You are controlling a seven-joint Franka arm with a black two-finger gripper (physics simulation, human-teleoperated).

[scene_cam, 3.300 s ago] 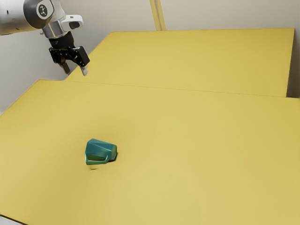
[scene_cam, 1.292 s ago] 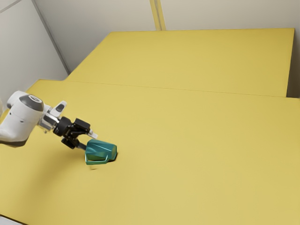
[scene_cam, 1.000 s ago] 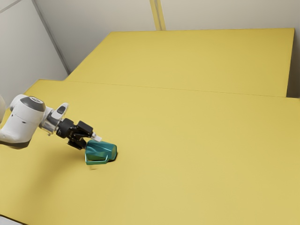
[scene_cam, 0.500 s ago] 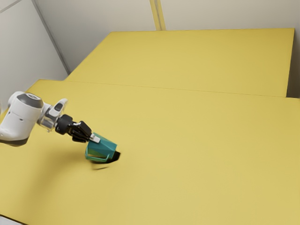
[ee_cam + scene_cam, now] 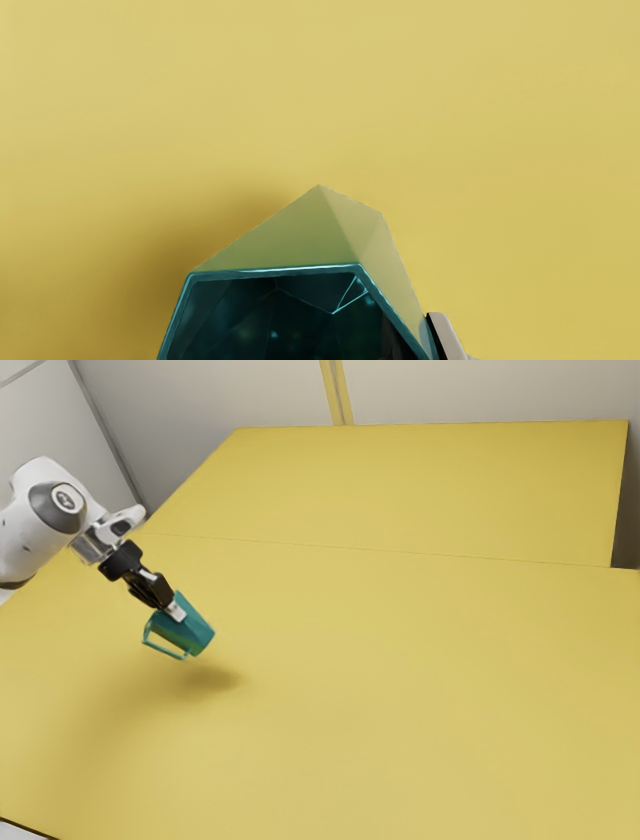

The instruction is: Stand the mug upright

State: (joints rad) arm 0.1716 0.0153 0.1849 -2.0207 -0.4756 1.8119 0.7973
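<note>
As you look along the left edge of the exterior view, the white-and-grey robot arm [image 5: 42, 525] comes in at the upper left and reaches down toward the middle left. Below it, the front edge of the smooth yellow tabletop [image 5: 400, 670] cuts across the lower left corner, well apart from your load.

At the arm's end, your black two-finger gripper [image 5: 175, 611] is closed on the wall of the faceted teal mug [image 5: 192, 633], its fingers parted by little more than that wall. In the wrist view, one finger, with a pale tip [image 5: 446, 331], lies along the outside, and the other is a dark shape within the mouth.

The mug hangs in the left-centre of the frame, lifted off the table, its soft shadow [image 5: 207, 680] lying below and apart from it. It's tilted, mouth toward the upper left and base toward the lower right, with its angular teal handle [image 5: 163, 647] on the lower left side. Its rim is many-sided, its inside dark and glossy.

Rightward, you have a broad stretch of tabletop running to the frame's right edge. Behind it, past a thin seam, a second yellow surface [image 5: 420, 485] spans the upper centre and upper right, backed by a pale grey wall [image 5: 200, 420].
</note>
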